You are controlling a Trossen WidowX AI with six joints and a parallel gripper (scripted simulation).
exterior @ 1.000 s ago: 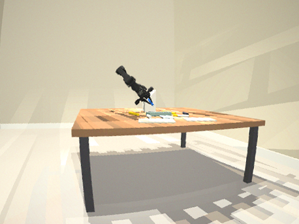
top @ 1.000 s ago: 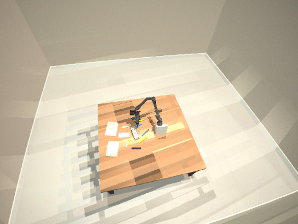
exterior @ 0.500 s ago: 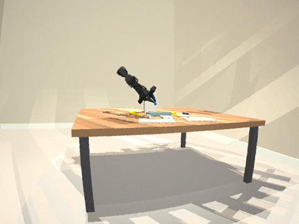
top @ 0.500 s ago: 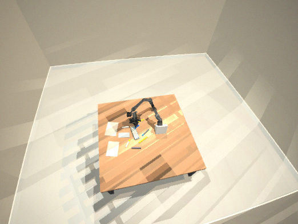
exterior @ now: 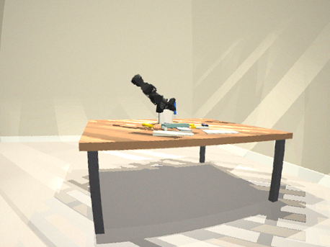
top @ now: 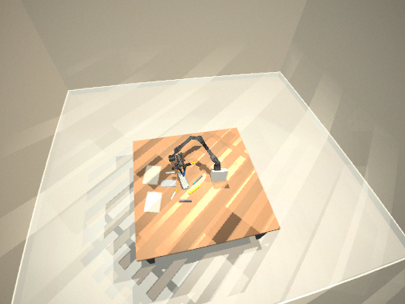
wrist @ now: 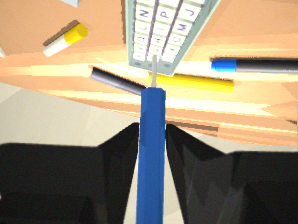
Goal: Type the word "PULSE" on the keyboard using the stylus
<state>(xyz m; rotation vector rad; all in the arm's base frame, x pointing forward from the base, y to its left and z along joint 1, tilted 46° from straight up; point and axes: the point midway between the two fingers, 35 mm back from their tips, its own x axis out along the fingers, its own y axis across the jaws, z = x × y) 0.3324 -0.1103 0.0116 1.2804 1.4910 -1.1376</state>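
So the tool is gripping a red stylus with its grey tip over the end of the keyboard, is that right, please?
Not quite: the stylus is blue, not red, as the wrist view shows. The rest holds: the tool is shut on it, and its grey tip sits over the end of the keyboard.

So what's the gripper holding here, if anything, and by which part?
The gripper is shut on the blue stylus, gripping its barrel partway along; the grey tip end projects forward toward the keyboard.
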